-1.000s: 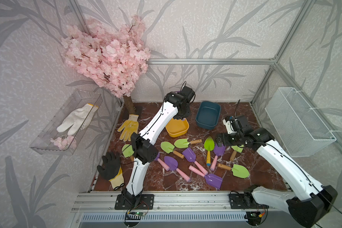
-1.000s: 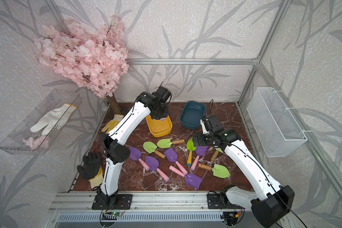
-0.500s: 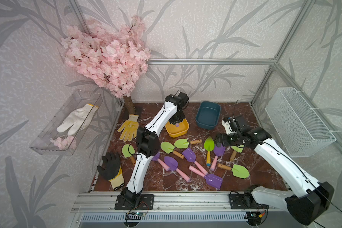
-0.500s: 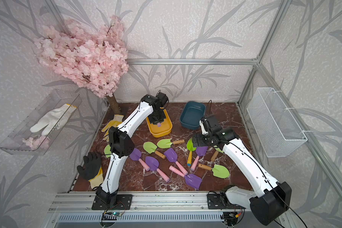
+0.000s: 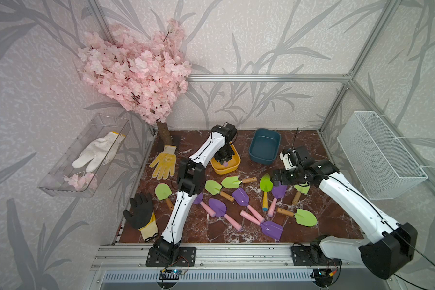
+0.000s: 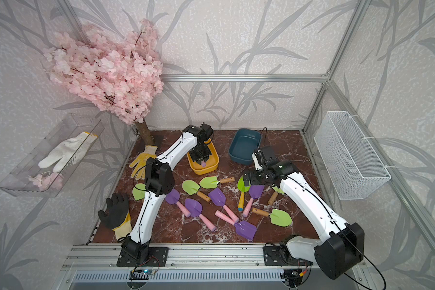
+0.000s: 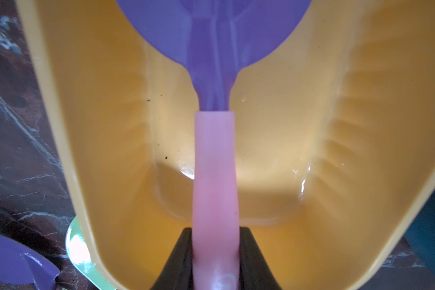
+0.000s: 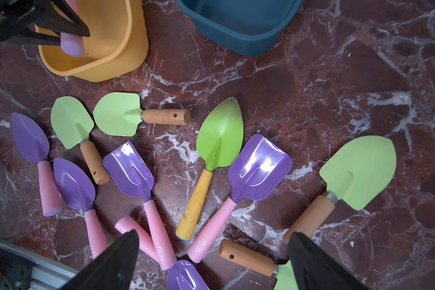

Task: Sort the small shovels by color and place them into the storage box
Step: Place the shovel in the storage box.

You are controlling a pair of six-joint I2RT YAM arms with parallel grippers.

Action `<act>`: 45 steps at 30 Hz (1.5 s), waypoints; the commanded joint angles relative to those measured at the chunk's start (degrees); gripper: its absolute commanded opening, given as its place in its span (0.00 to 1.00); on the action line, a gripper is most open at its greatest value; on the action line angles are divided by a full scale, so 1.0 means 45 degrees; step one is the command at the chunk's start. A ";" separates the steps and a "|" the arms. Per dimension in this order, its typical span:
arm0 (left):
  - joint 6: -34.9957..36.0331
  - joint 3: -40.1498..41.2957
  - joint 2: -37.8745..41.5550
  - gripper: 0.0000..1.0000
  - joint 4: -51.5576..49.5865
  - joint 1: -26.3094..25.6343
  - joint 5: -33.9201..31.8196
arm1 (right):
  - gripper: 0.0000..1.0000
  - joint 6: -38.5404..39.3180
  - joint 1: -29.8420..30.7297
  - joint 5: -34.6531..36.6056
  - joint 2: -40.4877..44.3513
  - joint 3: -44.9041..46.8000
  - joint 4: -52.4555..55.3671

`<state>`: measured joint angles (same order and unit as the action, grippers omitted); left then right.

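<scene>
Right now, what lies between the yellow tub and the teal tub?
Nothing: bare marble tabletop separates the yellow tub and the teal tub, clearest in the right wrist view.

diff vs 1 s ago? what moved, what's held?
Left end effector lowered into the yellow-orange plastic tub, still shut on the purple-bladed pink-handled shovel; not released. Right end effector stays open above the loose shovels, barely shifted. Those shovels and the dark teal plastic tub unchanged.

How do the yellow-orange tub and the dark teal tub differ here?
The yellow-orange plastic tub holds a purple-bladed, pink-handled shovel gripped by the left gripper; the dark teal plastic tub shows nothing inside. The yellow-orange tub stands left of the teal one. Both are upright, rounded-rectangular, similar in size.
</scene>
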<state>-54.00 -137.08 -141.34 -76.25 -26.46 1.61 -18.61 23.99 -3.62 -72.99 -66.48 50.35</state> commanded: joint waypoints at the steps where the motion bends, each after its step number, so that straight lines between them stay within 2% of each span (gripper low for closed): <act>1: 0.0231 0.0088 -0.0183 0.00 -0.0066 0.0057 0.0113 | 0.98 -0.0004 -0.0069 -0.0134 -0.0128 0.0032 -0.0265; 24: 0.0813 0.0286 -0.0754 0.00 -0.0145 0.0449 0.0191 | 0.98 -0.0024 -0.0078 -0.0214 -0.0228 0.0554 -0.0775; 32: 0.0867 0.0300 -0.0712 0.11 -0.0260 0.0514 0.0274 | 0.98 -0.0044 -0.0107 -0.0217 -0.0359 0.0652 -0.0931; 45: 0.0984 0.0417 -0.0872 0.19 -0.0214 0.0587 0.0401 | 0.98 0.0000 -0.0109 -0.0038 -0.0366 0.0705 -0.0929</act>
<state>-50.52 -135.96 -144.44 -76.27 -24.29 3.55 -18.63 23.86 -4.51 -74.32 -63.88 46.52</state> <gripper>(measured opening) 0.273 0.979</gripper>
